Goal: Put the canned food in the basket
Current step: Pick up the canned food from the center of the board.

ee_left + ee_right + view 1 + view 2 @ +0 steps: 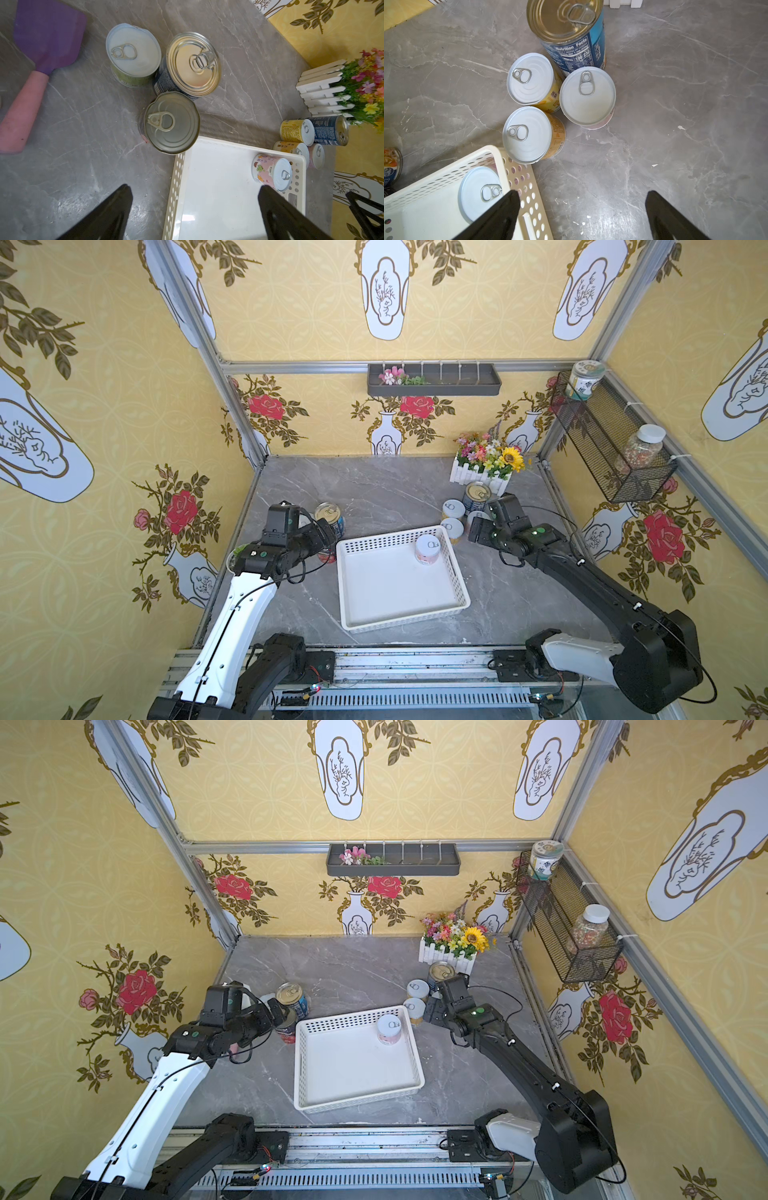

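The left gripper (194, 190) hangs with black fingers (112, 212) spread wide and empty over the grey marble tabletop (83, 128) and the white perforated plastic basket (176, 187), where a short pink-labelled, white-lidded can (272, 173) stands in a corner. Just beside the basket, at its eleven o'clock, stands a bare-metal-topped can (170, 122), with a dark-blue-labelled metal-topped can (191, 64) at that can's one o'clock and a short green-labelled, white-lidded can (133, 54) at its eleven. A purple spatula with a pink handle (47, 37) lies at their nine o'clock.

One pink can (427, 548) stands inside the white basket (407, 617); seven cans (193, 64) stand outside.
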